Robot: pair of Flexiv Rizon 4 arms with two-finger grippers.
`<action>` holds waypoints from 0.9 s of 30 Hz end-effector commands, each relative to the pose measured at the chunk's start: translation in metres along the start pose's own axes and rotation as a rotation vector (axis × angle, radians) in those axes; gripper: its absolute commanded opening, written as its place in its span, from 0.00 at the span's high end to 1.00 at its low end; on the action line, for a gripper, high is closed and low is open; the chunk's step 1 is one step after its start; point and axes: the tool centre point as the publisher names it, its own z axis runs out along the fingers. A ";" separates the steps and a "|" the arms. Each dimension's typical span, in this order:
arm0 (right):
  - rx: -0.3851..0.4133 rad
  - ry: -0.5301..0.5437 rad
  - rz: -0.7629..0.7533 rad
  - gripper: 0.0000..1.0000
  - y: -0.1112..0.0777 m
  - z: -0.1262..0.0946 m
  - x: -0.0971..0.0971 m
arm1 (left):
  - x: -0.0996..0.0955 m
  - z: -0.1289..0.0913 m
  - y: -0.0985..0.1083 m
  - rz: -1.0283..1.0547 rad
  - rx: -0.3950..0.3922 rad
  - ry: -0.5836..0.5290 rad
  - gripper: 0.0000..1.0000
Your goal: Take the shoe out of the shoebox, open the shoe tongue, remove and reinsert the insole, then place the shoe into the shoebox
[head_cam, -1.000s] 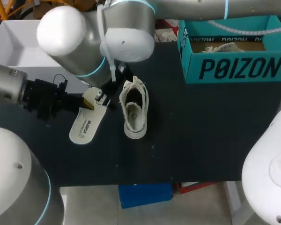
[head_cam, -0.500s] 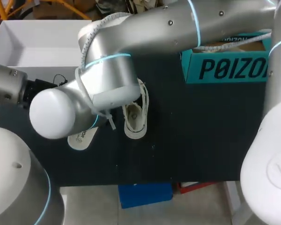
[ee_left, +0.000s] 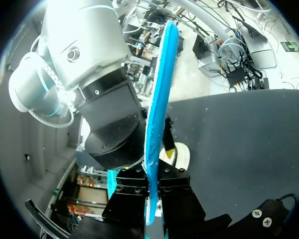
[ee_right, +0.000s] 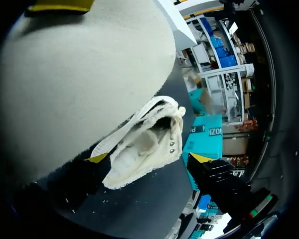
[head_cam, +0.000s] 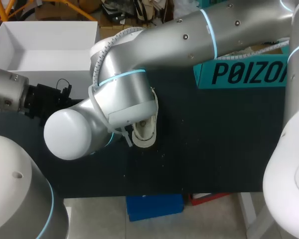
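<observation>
Silver right arm (head_cam: 189, 35) crosses the head view from the far right and blocks most of the work area. Below its wrist only the near end of 1 off-white shoe (head_cam: 143, 133) shows, lying on the black bench (head_cam: 214, 139). The insole and both sets of fingertips are hidden in this view. Boxes: 2. The white box (head_cam: 20, 62) is open at the far left; the teal shoebox (head_cam: 249, 74) is at the far right, partly behind the arm. Left arm (head_cam: 7, 94) enters at the left, near the white box. Left wrist view: left fingers (ee_left: 132, 194) closed on 1 insole (ee_left: 159, 89), held edge-on with its blue underside showing, rising ahead of them. The right arm's black wrist is just beside it, and the shoe's toe shows past the fingers. Right wrist view: right fingers (ee_right: 97, 158) spread, one yellow tip on each side of the shoe, not clamped. The insole's pale face sits close beside the shoe, teal shoebox beyond.
</observation>
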 end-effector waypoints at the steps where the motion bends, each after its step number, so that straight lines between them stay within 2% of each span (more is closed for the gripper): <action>1: -0.039 0.014 0.024 0.00 -0.009 0.010 -0.002 | 0.000 0.000 0.000 0.000 0.000 0.006 1.00; 12: -0.090 0.020 0.050 0.00 -0.011 0.030 -0.008 | 0.000 0.000 0.000 0.000 0.000 0.006 1.00; 23: -0.106 0.024 0.047 0.00 -0.010 0.043 -0.010 | 0.000 0.000 0.000 0.000 0.000 0.006 1.00; 27: -0.109 0.022 0.049 0.05 -0.009 0.047 -0.010 | 0.000 0.000 0.000 0.000 0.000 0.006 1.00</action>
